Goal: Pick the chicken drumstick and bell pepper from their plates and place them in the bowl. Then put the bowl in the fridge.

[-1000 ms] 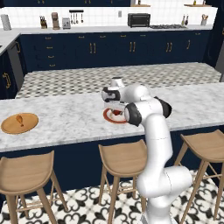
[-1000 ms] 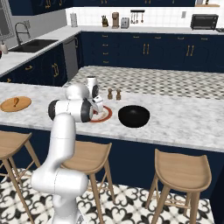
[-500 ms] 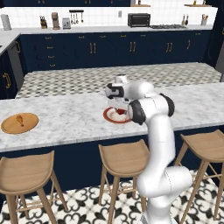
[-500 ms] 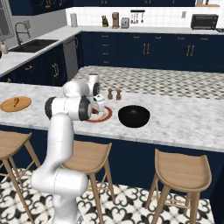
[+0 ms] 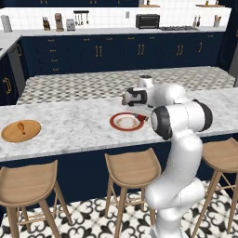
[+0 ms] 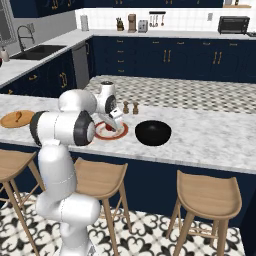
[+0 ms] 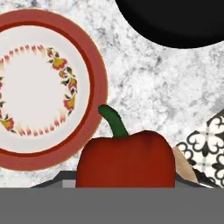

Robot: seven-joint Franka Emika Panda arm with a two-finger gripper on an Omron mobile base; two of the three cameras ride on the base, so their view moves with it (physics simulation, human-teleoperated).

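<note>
The red bell pepper (image 7: 127, 159) with its green stem hangs between my fingers, low in the hand view. My gripper (image 6: 112, 125) is shut on it, well above the counter at the near-right edge of the red-rimmed white plate (image 5: 126, 122), which lies bare (image 7: 43, 87). The dark bowl (image 6: 153, 132) stands right of that plate, and its black rim (image 7: 175, 22) shows ahead of the pepper. Far left on the counter, the chicken drumstick (image 5: 20, 125) lies on the tan wooden plate (image 5: 21, 132). The fridge is out of view.
Two small shakers (image 6: 130, 107) stand behind the red-rimmed plate. Wooden stools (image 5: 132, 167) line the near side of the marble island (image 5: 74, 123). The counter's front edge runs close under the hand, with patterned floor (image 7: 205, 135) beyond it.
My hand has carried the bell pepper rightward off the middle of the red-rimmed plate toward the bowl side. The elbow swung right with it.
</note>
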